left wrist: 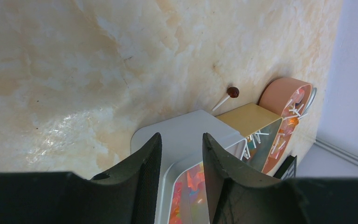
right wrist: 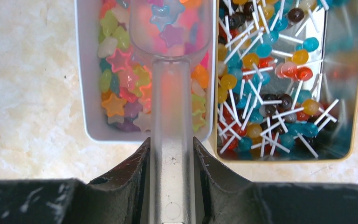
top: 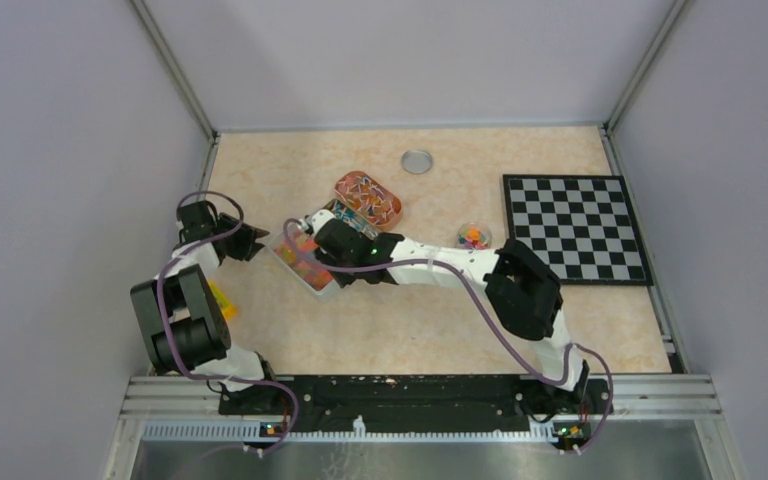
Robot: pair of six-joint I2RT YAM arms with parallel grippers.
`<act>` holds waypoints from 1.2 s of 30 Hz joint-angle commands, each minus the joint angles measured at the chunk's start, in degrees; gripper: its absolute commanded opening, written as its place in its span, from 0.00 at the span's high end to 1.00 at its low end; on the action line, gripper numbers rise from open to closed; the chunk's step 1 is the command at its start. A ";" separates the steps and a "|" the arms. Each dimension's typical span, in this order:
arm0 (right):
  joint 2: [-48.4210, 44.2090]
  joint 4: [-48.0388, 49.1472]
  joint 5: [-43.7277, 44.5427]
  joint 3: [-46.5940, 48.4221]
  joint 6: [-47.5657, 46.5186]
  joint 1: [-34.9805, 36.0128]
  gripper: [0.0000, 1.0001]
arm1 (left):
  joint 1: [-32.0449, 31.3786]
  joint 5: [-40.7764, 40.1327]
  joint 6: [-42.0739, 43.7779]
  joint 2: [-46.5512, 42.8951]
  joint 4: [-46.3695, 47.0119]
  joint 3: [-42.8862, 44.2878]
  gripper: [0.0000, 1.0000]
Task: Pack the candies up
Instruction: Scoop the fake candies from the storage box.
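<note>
Star-shaped candies (right wrist: 121,79) in mixed colours fill a white rectangular tin (right wrist: 86,93), which lies on the left part of the table (top: 310,272). My right gripper (right wrist: 171,140) is shut on the handle of a clear plastic scoop (right wrist: 170,112). The scoop's bowl hangs over the tin with a few stars in it. In the top view the right gripper (top: 335,240) is above the tin's right side. My left gripper (left wrist: 182,137) stands open at the tin's left end (left wrist: 191,123), one finger on each side of its corner rim, not clamped. It shows in the top view too (top: 260,243).
A gold tin (right wrist: 345,156) of lollipops sits right beside the white tin. Behind it is an orange oval tin (top: 368,197). A loose lollipop (left wrist: 232,92) lies on the table. A small clear dish of sweets (top: 473,237), a round lid (top: 417,161) and a chessboard (top: 575,228) lie to the right.
</note>
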 commanded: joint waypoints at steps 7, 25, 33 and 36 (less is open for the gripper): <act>-9.02 9.15 0.65 -9.23 -1.44 0.53 1.00 | 0.20 0.00 0.52 -0.08 0.84 -0.10 0.57; -12.53 16.54 1.00 -15.42 -3.84 0.92 1.00 | 0.13 -0.18 1.03 0.01 0.43 0.36 0.57; -15.89 29.49 -0.88 -24.11 -5.37 0.93 1.00 | 0.14 -0.11 1.20 -0.14 0.27 0.67 0.57; -17.24 32.36 -2.95 -26.38 -5.74 0.97 1.00 | 0.15 -0.32 1.28 -0.23 0.12 0.61 0.58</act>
